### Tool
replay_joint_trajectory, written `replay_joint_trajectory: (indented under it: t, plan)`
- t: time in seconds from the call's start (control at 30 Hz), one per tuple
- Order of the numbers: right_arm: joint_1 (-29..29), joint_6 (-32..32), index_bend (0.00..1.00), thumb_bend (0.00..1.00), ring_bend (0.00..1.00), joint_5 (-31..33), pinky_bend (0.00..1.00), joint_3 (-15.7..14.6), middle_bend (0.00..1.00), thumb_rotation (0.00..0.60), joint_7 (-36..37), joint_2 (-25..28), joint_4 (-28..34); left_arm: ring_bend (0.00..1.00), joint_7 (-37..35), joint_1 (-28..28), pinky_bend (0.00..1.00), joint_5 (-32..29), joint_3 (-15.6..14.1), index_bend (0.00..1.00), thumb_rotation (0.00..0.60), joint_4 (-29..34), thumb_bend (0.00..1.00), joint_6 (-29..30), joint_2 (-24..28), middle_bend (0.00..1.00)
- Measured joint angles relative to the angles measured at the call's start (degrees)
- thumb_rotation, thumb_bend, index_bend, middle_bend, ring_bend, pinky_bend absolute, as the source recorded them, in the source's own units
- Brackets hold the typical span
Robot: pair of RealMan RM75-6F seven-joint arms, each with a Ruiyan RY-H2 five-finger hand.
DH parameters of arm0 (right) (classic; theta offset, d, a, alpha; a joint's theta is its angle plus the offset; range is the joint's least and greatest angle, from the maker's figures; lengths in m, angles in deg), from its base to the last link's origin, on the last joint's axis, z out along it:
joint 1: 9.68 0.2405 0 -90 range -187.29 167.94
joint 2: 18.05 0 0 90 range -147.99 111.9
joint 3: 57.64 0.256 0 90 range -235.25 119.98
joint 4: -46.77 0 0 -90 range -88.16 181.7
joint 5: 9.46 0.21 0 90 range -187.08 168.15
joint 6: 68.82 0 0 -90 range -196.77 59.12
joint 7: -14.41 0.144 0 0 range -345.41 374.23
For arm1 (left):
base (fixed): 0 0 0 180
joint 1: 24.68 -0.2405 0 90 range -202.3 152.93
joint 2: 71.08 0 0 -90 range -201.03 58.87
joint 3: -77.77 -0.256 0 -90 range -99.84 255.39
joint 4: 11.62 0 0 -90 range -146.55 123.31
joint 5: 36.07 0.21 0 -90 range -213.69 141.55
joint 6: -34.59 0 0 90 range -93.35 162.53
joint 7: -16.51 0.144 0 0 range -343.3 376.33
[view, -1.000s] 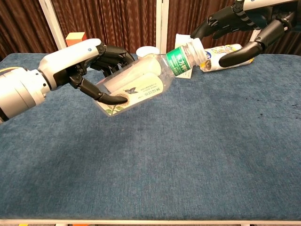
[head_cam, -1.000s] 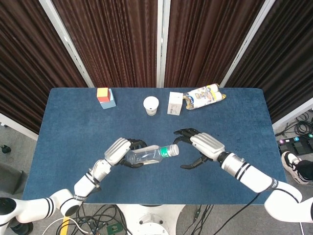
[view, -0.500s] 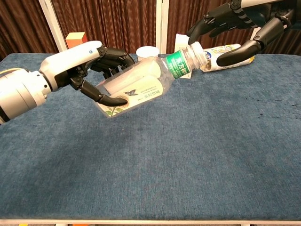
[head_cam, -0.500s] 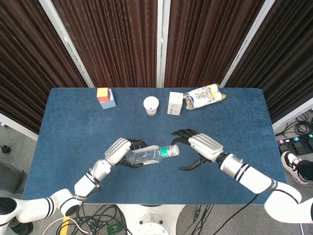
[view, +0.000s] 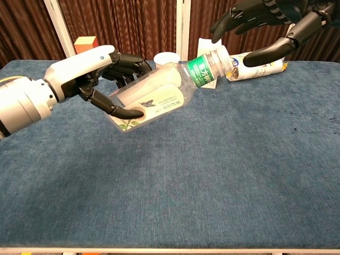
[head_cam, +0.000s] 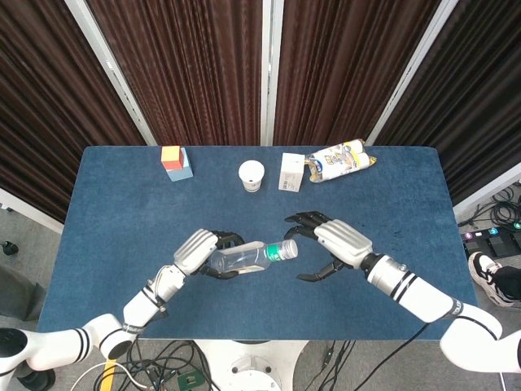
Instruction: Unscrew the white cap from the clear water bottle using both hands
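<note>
My left hand (head_cam: 202,251) (view: 101,74) grips the clear water bottle (head_cam: 246,257) (view: 159,96) around its body and holds it tilted above the blue table (head_cam: 130,212), neck pointing right. The bottle has a green label band (view: 201,70) and a white cap (head_cam: 291,248) (view: 221,55) on its neck. Just to the right of the cap, my right hand (head_cam: 330,244) (view: 268,24) hovers with its fingers spread wide, holding nothing. Its fingers arch over and around the cap end without touching it.
Along the table's far edge stand a red-yellow-blue block (head_cam: 174,161), a white paper cup (head_cam: 251,175), a small white carton (head_cam: 291,173) and a snack bag lying on its side (head_cam: 342,160). A window pillar and dark curtains lie behind.
My right hand has risen a little over the cap, clearest in the chest view. The bottle and left hand have stayed almost still.
</note>
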Motion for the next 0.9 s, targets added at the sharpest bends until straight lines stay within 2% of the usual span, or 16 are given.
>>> replay_joint_trajectory:
  t: [0.27,0.9]
  plan:
    - [0.1,1.7,0.25,0.10,0.00,1.1,0.00,-0.7,0.08,0.420,-0.9,-0.4,-0.5,0.51,0.4,0.0,0.58,0.0,0.1,0.59,0.600,0.4,0.38,0.2,0.2,0.60]
    - [-0.2,-0.5,0.25,0.10,0.00,-0.9,0.00,-0.3,0.08,0.421,-0.5,0.2,0.8,0.51,0.3,0.1,0.58,-0.3,0.1,0.59,0.600,-0.3,0.38,-0.3,-0.1,0.60]
